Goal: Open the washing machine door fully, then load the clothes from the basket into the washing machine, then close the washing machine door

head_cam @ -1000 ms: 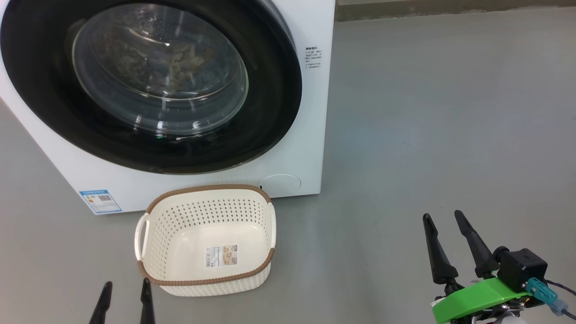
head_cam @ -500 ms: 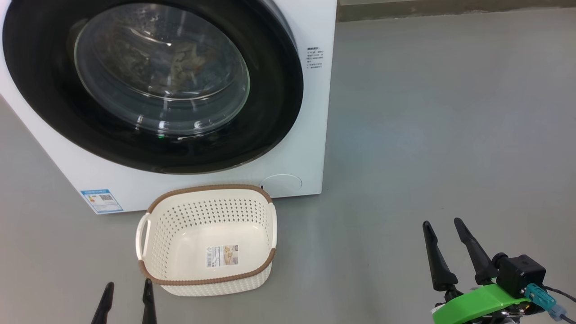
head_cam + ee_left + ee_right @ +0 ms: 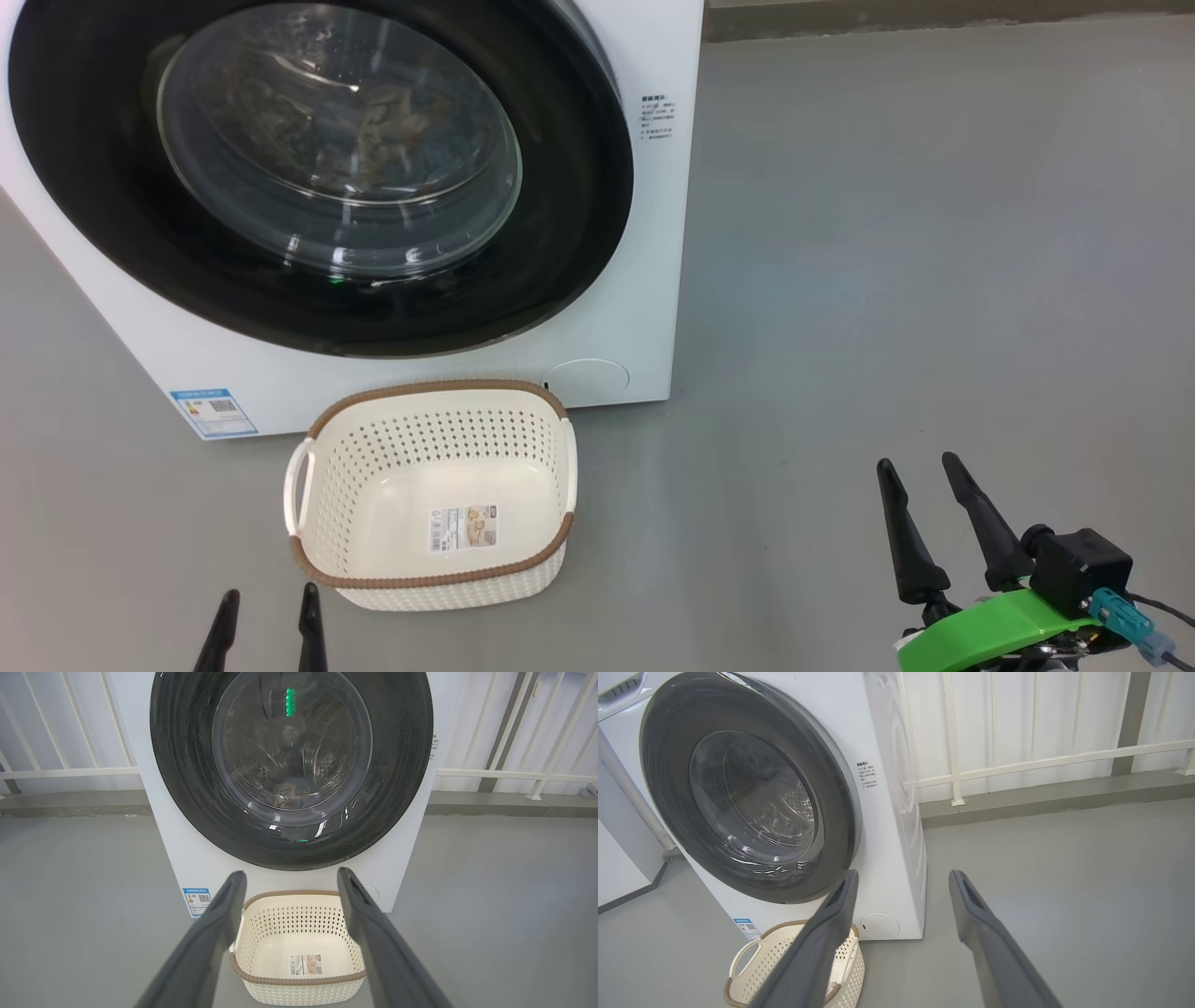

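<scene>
The washing machine (image 3: 644, 280) is white, and its round black door (image 3: 560, 187) is closed flat against the front. Through the glass window, crumpled clothes (image 3: 373, 121) lie inside the drum. The cream basket (image 3: 439, 439) with a brown rim stands on the floor in front of the machine; only a label sticker is on its base. My left gripper (image 3: 269, 597) is open just in front of the basket, which shows between its fingers in the left wrist view (image 3: 299, 919). My right gripper (image 3: 916, 460) is open over bare floor, well to the right of the basket.
Grey floor (image 3: 887, 233) stretches to the right of the machine. A white railing (image 3: 1017, 765) and a low kerb run along the wall behind. A round hatch (image 3: 585, 375) sits at the machine's lower right corner.
The whole head view has shifted a little, so the camera moved. Both grippers sit slightly lower in the picture, still open. The door, basket and clothes are unchanged.
</scene>
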`<state>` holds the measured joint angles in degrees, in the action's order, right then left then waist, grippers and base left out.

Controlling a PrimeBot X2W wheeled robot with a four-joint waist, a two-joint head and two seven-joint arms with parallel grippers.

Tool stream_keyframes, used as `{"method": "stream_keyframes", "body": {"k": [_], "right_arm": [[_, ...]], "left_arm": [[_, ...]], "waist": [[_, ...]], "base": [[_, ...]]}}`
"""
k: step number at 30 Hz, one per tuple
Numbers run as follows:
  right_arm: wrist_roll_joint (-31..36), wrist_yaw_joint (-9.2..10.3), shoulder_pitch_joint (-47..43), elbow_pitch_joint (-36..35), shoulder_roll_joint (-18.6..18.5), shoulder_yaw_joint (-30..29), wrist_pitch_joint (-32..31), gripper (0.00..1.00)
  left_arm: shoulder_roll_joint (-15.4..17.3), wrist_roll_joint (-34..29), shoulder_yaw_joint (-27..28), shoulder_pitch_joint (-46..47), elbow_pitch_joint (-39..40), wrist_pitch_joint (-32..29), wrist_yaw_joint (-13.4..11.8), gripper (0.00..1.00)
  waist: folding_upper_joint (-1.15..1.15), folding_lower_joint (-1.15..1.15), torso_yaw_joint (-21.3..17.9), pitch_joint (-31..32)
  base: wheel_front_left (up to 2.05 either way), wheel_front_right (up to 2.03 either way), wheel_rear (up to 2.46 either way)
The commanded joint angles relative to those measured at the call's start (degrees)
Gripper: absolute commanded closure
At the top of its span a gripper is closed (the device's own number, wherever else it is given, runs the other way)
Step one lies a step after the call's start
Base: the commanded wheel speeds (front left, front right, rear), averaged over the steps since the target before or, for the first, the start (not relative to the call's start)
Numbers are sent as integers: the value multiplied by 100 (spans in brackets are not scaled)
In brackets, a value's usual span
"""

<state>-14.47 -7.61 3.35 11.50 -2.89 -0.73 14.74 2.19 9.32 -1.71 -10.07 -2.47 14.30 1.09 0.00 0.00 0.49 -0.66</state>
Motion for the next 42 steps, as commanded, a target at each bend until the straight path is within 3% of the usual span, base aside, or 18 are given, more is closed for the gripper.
{"method": "stream_keyframes", "body": {"k": [1, 3, 4, 11, 15, 20, 42], "right_arm": [[-47, 12, 56, -121, 2, 140, 26, 0], [-58, 12, 57, -121, 2, 139, 26, 0], [-24, 0, 0, 5, 0, 0, 0, 100], [-179, 0, -67, 341, 14, -6, -47, 100], [-430, 1, -62, 332, 12, -21, -114, 100], [-741, 1, -46, 334, 9, -41, -195, 100], [-2110, 3, 23, 323, -1, -135, -560, 100]], "left_arm": [[69, -25, 165, 107, 161, 70, -19, 0], [69, -25, 163, 108, 159, 70, -2, 0], [0, 1, -3, 0, -2, -1, 11, 100], [-91, 175, -37, -8, -329, -50, 21, 100], [-73, 455, -21, 38, -350, -106, 41, 100], [-54, 799, -3, 106, -390, -175, 65, 100], [17, 2301, 93, 406, -551, -493, 178, 100]], "waist": [[0, 0, 1, -3], [0, 0, 0, -9], [0, 0, 1, -9], [0, 1, 3, -10], [0, 13, -1, 5], [0, 1, -3, -2], [0, 0, -12, 6]], "base": [[0, 0, 0], [0, 0, 0], [0, 0, 0], [0, 0, 0], [0, 0, 0], [0, 0, 0], [0, 0, 0]]}}
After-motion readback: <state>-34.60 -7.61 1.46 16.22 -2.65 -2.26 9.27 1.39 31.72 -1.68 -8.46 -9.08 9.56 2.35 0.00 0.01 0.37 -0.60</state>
